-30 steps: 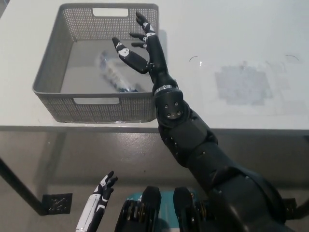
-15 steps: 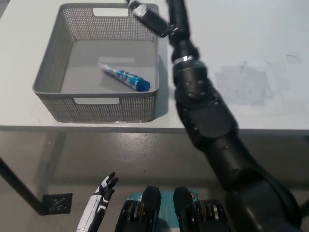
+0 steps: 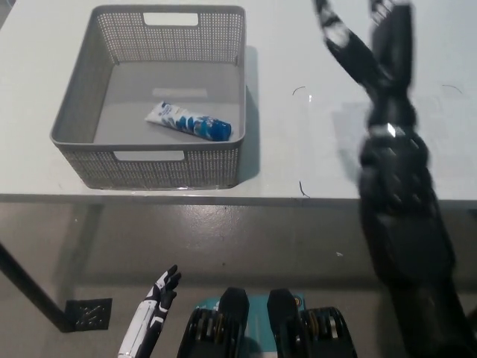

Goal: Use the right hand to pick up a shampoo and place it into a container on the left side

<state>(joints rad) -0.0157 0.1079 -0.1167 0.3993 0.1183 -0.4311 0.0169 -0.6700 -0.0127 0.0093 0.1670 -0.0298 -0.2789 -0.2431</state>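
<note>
White bench (image 3: 149, 190): grey basket (image 3: 82, 119) holding shampoo tube (image 3: 188, 121); right hand (image 3: 365, 37) raised, blurred, fingers seemingly spread, empty; left hand (image 3: 153, 313) low, fingers apart.

glossy black segmented right arm (image 3: 399, 201), slim white left hand (image 3: 153, 313) with black fingertips

Black right hand (image 3: 365, 45) blurs at the frame's top edge

Its fingertips are cut off there, so its grip cannot be read. The white left hand (image 3: 158, 294) sits small at the bottom, its forearm cropped. Print on the shampoo (image 3: 189, 121) is illegible.
</note>
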